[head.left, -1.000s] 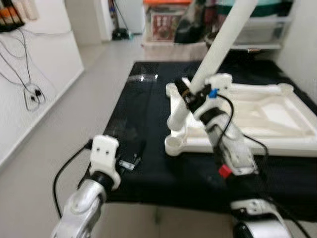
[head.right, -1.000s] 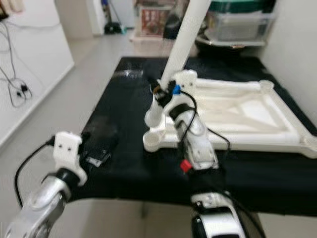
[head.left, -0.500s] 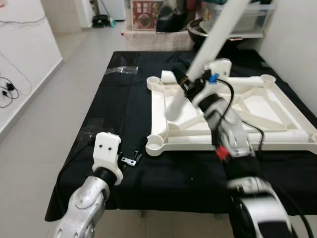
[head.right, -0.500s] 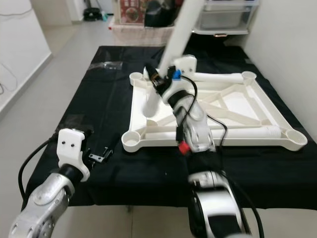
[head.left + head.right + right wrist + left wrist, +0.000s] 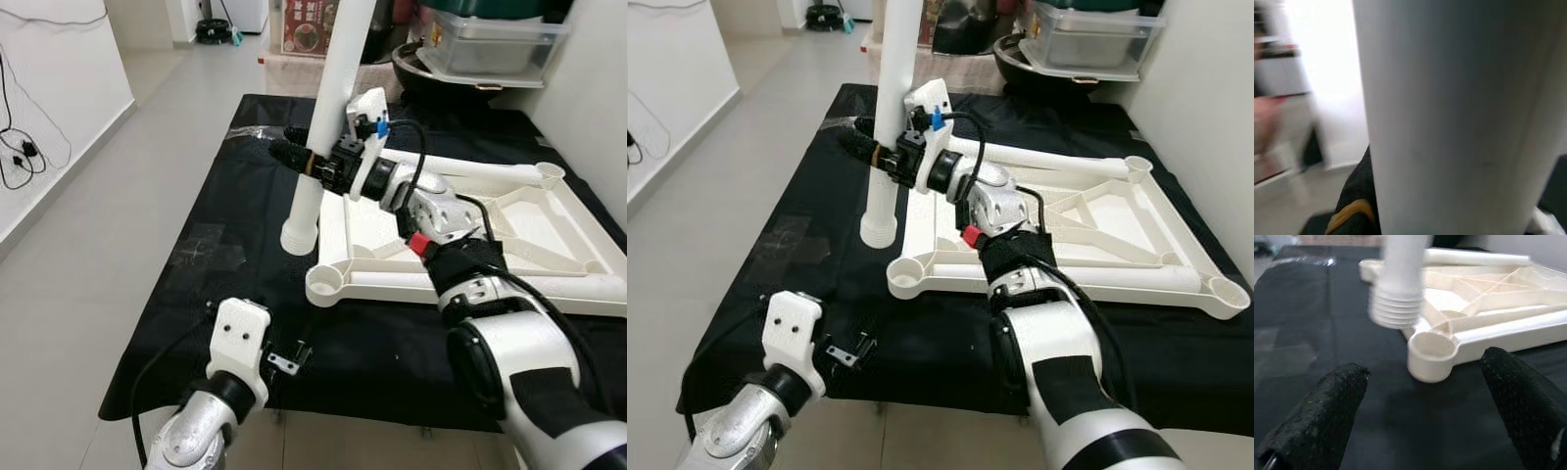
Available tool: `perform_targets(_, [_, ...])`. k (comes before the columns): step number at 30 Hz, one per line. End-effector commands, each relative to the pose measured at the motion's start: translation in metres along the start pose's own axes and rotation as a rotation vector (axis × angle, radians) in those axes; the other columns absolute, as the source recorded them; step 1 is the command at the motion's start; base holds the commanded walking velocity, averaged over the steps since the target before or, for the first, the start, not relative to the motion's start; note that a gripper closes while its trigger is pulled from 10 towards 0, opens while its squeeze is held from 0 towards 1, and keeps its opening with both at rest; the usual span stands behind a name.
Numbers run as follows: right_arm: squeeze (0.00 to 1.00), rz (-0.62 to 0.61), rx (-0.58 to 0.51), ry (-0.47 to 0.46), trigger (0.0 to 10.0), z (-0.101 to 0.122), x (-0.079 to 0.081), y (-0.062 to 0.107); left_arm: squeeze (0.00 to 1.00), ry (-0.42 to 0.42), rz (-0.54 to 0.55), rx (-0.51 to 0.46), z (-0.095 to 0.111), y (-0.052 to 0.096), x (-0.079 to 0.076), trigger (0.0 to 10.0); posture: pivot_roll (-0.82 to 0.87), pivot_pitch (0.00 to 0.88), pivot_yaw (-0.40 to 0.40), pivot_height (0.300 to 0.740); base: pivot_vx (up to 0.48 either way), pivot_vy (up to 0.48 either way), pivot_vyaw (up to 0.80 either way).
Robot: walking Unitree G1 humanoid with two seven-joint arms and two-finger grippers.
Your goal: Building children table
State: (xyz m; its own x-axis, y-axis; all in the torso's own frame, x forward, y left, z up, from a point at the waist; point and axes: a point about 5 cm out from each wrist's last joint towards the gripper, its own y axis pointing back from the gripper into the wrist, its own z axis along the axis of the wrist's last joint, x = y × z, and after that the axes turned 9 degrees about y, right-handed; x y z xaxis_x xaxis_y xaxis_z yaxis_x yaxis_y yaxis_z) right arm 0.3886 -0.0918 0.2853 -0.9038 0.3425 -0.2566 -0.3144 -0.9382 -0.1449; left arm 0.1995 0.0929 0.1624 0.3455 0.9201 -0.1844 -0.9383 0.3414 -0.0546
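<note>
The white tabletop frame lies upside down on a table covered in black cloth. My right gripper is shut on a white table leg and holds it nearly upright. The leg's threaded end hangs just above the cloth, left of the frame's near-left corner socket. In the left wrist view that socket and the threaded end lie ahead of my open left gripper, which is low at the table's front edge. A second white leg lies along the frame's far side.
A small metal piece is part of my left gripper. A clear wrapper sits at the far left of the table. Storage bins and a pot stand behind; a white wall with cables is on the left.
The camera has shifted. My right gripper has swung the leg leftward, from over the frame to beside its near-left corner, and the leg now stands more upright. My left arm sits lower in view.
</note>
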Motion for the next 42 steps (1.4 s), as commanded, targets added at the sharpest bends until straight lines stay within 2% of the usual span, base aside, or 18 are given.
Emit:
perform_targets(1, [0.0, 0.106, -0.019, -0.006, 10.0, 0.007, -0.002, 0.009, 0.0, -0.009, -0.001, 0.033, -0.003, 0.008, -0.004, 10.0, 0.16, 0.18, -0.068, 0.74, 0.0, 0.0, 0.0])
perform_targets(7, [0.0, 0.162, -0.008, 0.032, 10.0, 0.012, -0.005, 0.018, 0.0, -0.004, -0.006, 0.045, -0.003, 0.015, -0.009, 10.0, 0.17, 0.201, -0.06, 0.74, 0.0, 0.0, 0.0])
perform_targets(13, [0.0, 0.131, 0.033, 0.056, 10.0, 0.01, -0.01, 0.023, 0.0, -0.002, 0.001, 0.065, -0.003, 0.024, -0.012, 10.0, 0.18, 0.212, -0.048, 0.74, 0.0, 0.0, 0.0])
perform_targets(16, [0.0, 0.153, 0.039, 0.055, 10.0, 0.008, -0.01, 0.025, 0.0, -0.012, -0.004, 0.077, -0.003, 0.027, -0.014, 10.0, 0.18, 0.217, -0.045, 0.74, 0.0, 0.0, 0.0])
perform_targets(21, [0.0, 0.177, 0.084, 0.054, 10.0, 0.001, -0.008, 0.029, 0.0, -0.016, -0.006, 0.082, -0.004, 0.027, -0.015, 10.0, 0.18, 0.225, -0.042, 0.74, 0.0, 0.0, 0.0])
perform_targets(28, [0.0, 0.24, 0.079, 0.045, 10.0, 0.002, -0.006, 0.035, 0.0, -0.024, -0.002, 0.084, -0.005, 0.024, -0.012, 10.0, 0.17, 0.218, -0.036, 0.74, 0.0, 0.0, 0.0])
perform_targets(42, [0.0, 0.308, 0.112, 0.051, 10.0, -0.007, 0.0, 0.035, 0.0, -0.044, -0.007, 0.07, -0.003, 0.016, -0.007, 10.0, 0.17, 0.212, -0.03, 0.74, 0.0, 0.0, 0.0])
